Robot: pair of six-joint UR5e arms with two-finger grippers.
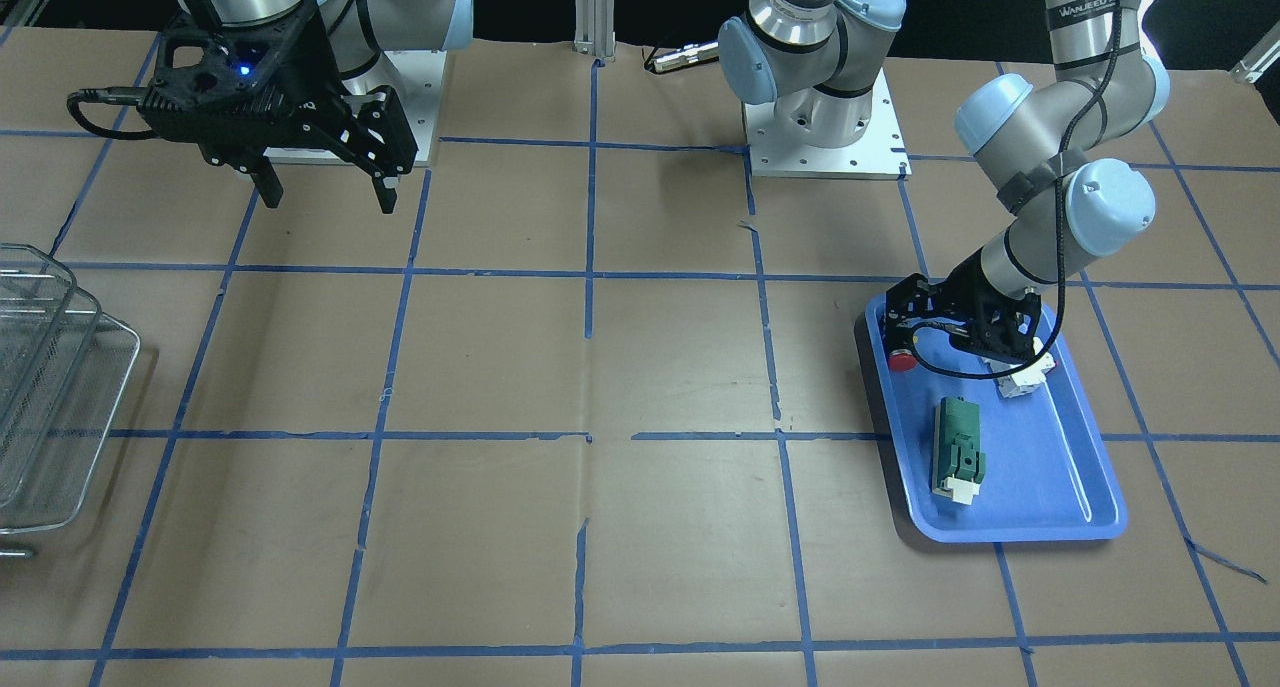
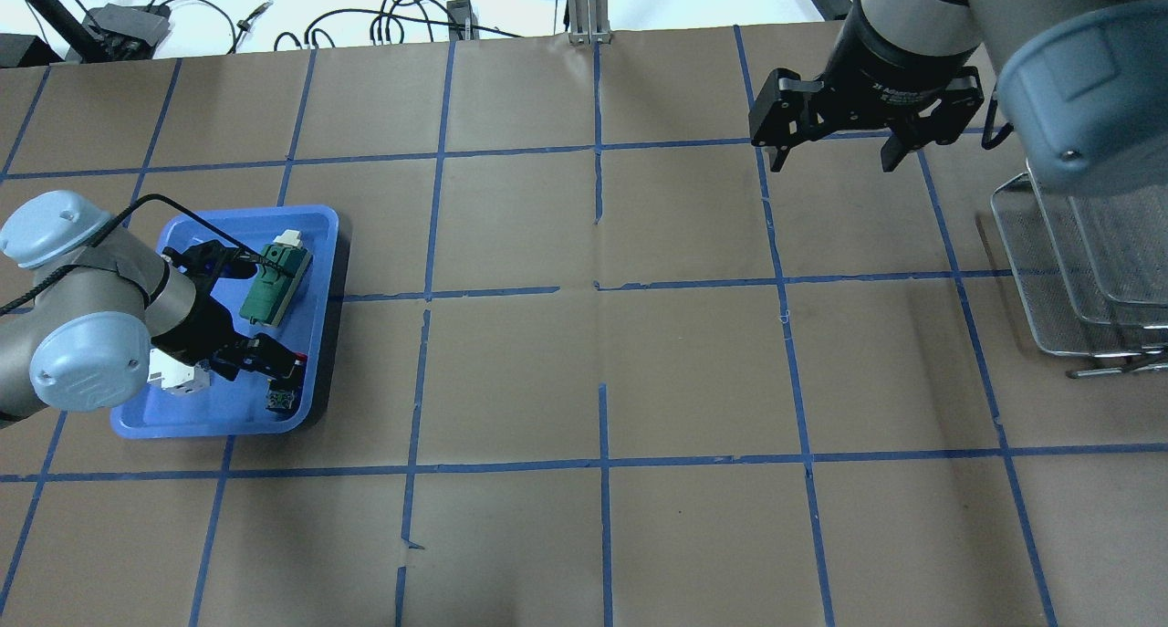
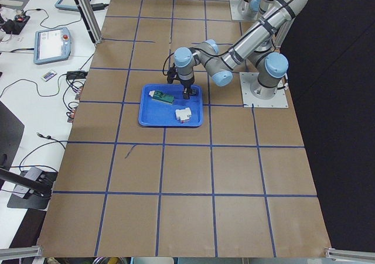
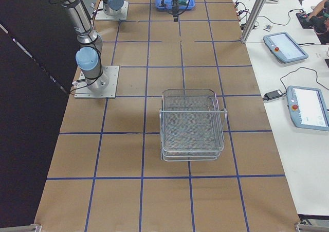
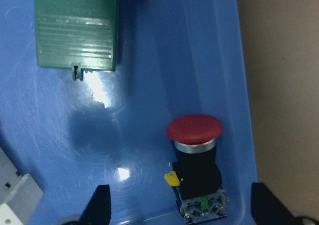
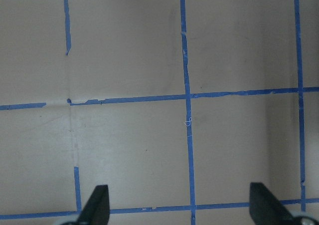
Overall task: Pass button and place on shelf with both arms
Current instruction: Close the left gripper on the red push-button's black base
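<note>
The button (image 5: 194,130), with a red cap and a black body, lies on its side in the blue tray (image 5: 149,135), in the corner nearest the robot. It also shows in the front view (image 1: 903,359). My left gripper (image 5: 182,210) is open and low over the tray, with one finger on each side of the button and neither touching it. It shows in the front view (image 1: 960,347) and the overhead view (image 2: 239,358). My right gripper (image 1: 325,192) is open, empty and raised above the table; it also shows overhead (image 2: 833,161). The wire shelf (image 2: 1077,271) stands to the right of my right gripper.
The blue tray (image 1: 1050,477) also holds a green terminal block (image 1: 958,447) and a white breaker block (image 1: 1020,379), which sits close by the left gripper. The shelf (image 4: 190,124) stands on the brown table marked with blue tape.
</note>
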